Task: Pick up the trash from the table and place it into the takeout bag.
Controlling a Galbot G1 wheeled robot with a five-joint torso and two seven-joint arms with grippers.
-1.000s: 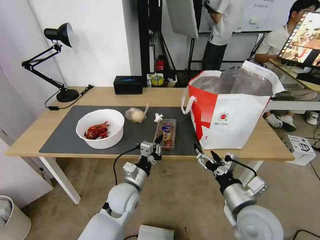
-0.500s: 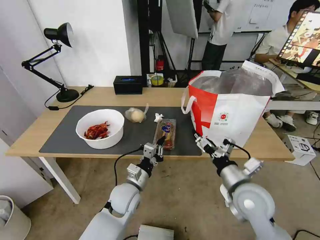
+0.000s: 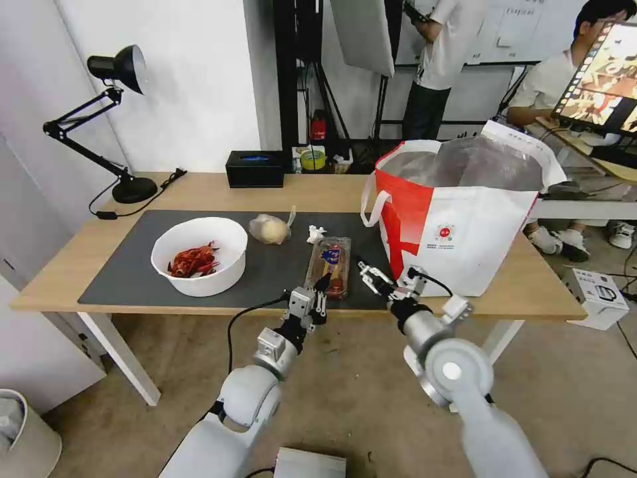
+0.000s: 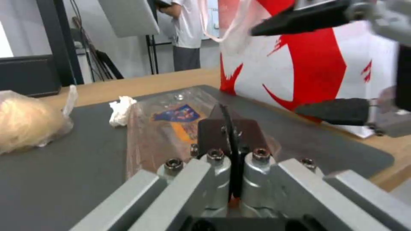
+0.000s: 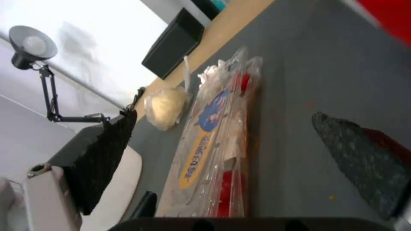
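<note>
Head view: black tissue box (image 3: 255, 168) behind clamshell tray (image 3: 330, 265).

Clear glossy plastic tray (image 3: 330, 266), matt grey mat (image 3: 133, 272), light wood table (image 3: 60, 279), foil-lined bag (image 3: 464, 219).

Lighting: bright, even, diffuse indoor light; soft shadows. Shadow: faint, under the white bowl (image 3: 199, 255) on the dark grey mat (image 3: 126, 265). Glare: white wall (image 5: 98, 41) blown out in the right wrist view; dull sheen on the foil lining (image 3: 464, 162). Distortion: head view bows straight lines toward its edges. Focus: right gripper (image 4: 332, 64) smeared beyond the left gripper's fingers (image 4: 229, 128); right gripper's fingers (image 5: 364, 160) soft.
</note>
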